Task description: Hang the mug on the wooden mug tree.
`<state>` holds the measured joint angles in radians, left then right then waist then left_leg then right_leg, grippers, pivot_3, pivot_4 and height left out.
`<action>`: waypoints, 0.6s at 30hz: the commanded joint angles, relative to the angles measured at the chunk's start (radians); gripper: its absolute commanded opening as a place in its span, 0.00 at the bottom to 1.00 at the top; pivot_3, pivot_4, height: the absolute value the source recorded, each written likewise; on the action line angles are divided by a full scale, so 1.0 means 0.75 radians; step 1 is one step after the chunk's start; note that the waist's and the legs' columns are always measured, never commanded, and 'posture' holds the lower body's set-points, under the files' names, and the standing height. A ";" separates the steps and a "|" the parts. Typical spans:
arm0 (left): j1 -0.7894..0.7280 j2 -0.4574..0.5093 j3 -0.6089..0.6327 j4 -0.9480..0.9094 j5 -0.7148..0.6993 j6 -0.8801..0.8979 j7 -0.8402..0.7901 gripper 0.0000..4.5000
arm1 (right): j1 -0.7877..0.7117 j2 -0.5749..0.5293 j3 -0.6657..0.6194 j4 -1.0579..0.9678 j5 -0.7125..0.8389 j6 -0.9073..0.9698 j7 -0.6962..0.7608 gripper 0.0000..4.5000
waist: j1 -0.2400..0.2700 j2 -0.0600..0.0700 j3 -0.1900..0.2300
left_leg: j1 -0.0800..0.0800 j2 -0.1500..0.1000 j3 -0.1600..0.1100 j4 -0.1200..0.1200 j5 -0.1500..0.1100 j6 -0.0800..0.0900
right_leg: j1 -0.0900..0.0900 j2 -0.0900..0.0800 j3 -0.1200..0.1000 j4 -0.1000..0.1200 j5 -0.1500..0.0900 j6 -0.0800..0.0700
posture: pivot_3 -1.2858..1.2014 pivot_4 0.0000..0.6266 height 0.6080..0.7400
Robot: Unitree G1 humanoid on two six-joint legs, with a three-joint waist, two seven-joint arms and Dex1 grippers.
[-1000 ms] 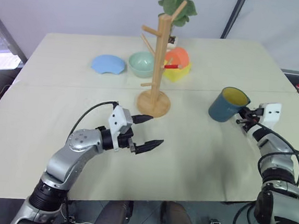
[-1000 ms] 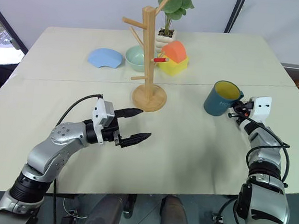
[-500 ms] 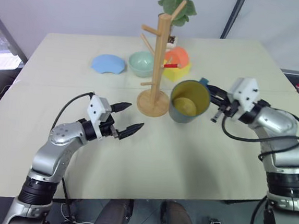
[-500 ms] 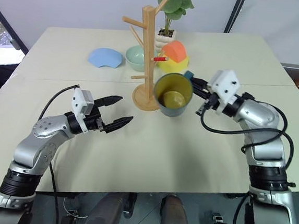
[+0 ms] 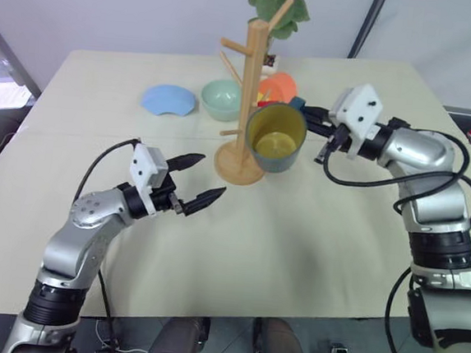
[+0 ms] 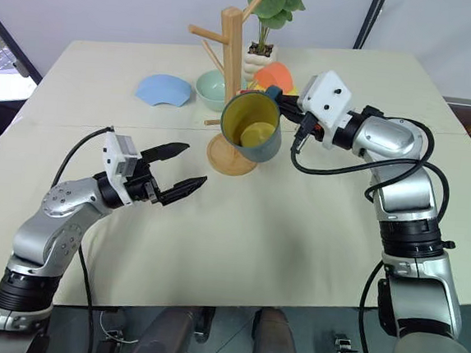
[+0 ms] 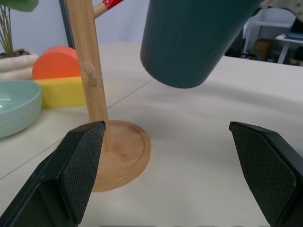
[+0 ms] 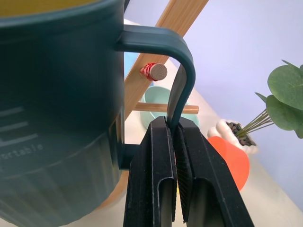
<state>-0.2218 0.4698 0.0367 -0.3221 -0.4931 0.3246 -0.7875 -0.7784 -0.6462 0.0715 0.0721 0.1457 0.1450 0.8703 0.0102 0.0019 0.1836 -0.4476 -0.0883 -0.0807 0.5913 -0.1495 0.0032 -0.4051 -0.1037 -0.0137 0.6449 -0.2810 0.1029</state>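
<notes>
We hold the mug [image 6: 252, 127] in the air with our right claw [image 8: 173, 137], whose two fingers are pinched tight on the loop handle. That leaves the loop's opening free for a peg, and in the right wrist view the red-tipped peg [image 8: 155, 72] shows right through it, so we judge the handle is nearly lined up but not yet threaded. The mug is tipped with its yellow mouth toward us, hanging just beside the post of the wooden mug tree [image 5: 250, 79], above its round base. Our left claw [image 5: 196, 178] hovers spread wide and empty over the worktop [image 5: 312, 249], nearer to us than the base, perhaps ready to steady the tree.

Toward the far edge of the worktop sit a pale green bowl [image 5: 221, 99], a blue plate [image 5: 169, 100], an orange-and-yellow block [image 5: 278, 89] and a potted plant [image 6: 268, 6]. None blocks the approach; the tree's other pegs are what the mug's body could knock.
</notes>
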 commanded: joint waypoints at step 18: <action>0.013 0.026 0.083 -0.140 -0.082 0.031 0.065 1.00 | -0.288 0.155 0.127 0.300 -0.171 -0.091 -0.006 0.01 | -0.005 0.000 0.000 | 0.002 0.000 0.000 0.001 0.000 0.000 | 0.000 0.002 0.002 0.002 0.000 0.000 | 0.52 0.24 1.00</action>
<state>-0.2101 0.4762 0.0669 -0.3789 -0.5365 0.3464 -0.7449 -0.9541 -0.5361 0.1721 0.2989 0.0262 0.0992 0.8789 0.0067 0.0019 0.1836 -0.4461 -0.0883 -0.0805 0.5918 -0.1492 0.0029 -0.4052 -0.1023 -0.0122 0.6466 -0.2808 0.1031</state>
